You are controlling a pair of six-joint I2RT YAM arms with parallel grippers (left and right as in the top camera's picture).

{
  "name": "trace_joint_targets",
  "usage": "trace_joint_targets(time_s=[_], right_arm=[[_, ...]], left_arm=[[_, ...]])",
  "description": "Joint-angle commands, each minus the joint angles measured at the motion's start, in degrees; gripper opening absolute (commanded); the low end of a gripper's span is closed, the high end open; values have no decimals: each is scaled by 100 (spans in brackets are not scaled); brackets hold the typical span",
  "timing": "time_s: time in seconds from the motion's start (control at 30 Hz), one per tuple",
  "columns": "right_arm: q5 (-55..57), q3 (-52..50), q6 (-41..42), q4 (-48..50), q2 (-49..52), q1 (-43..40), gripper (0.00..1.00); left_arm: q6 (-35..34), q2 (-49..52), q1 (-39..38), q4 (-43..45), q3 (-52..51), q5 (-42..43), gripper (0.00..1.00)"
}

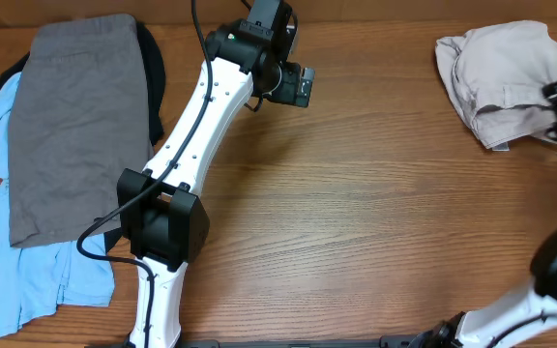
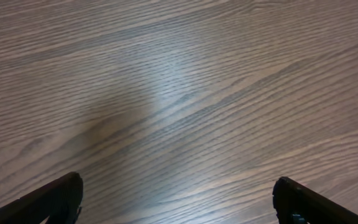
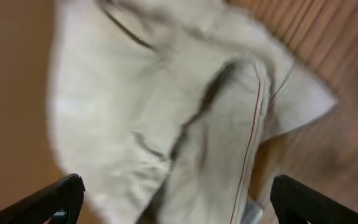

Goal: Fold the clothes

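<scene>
The khaki shorts [image 1: 499, 79] lie crumpled in a heap at the far right of the tabletop [image 1: 375, 222]. They are well apart from the flat stack at the left, where a grey garment [image 1: 80, 126] lies over a light-blue one [image 1: 37, 280] with black cloth [image 1: 153, 68] at its edge.

The right pincer [image 3: 178, 183] hangs released over the shorts, jaws spread wide; the wrist view is blurred, so I cannot tell whether it touches the cloth. The left pincer [image 2: 178, 186] is also released, over bare wood, holding nothing.

The step in hand looks like lifting the shorts to spread them. It is best to close on one outer edge, perhaps the red-stitched seam [image 3: 252, 124], not the bunched middle. Then draw the cloth toward the open centre, where the left arm can take another corner.
</scene>
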Motion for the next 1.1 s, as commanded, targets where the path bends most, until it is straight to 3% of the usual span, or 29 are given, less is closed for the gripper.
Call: trace_joint_targets(time_s=[0.0, 0.27, 0.4, 0.67, 0.93, 1.07], right_arm=[[177, 221, -46, -420, -931, -52, 100], [-1281, 219, -1541, -1528, -2223, 262, 100], [-1392, 219, -2236, -2328, -3069, 1097, 100], [-1392, 219, -2140, -2920, -3641, 2564, 100], [-1320, 216, -2129, -3368, -3613, 2761, 100], [-1241, 216, -2699, -2931, -3620, 2763, 100]], left_arm=[[-55, -120, -4, 0, 149, -367, 100], [-13, -120, -4, 4, 149, -463, 100], [-11, -120, -4, 7, 149, -463, 100], [-11, -120, -4, 4, 149, -463, 100], [-11, -120, -4, 4, 149, -463, 100], [-11, -120, -4, 4, 149, -463, 100]])
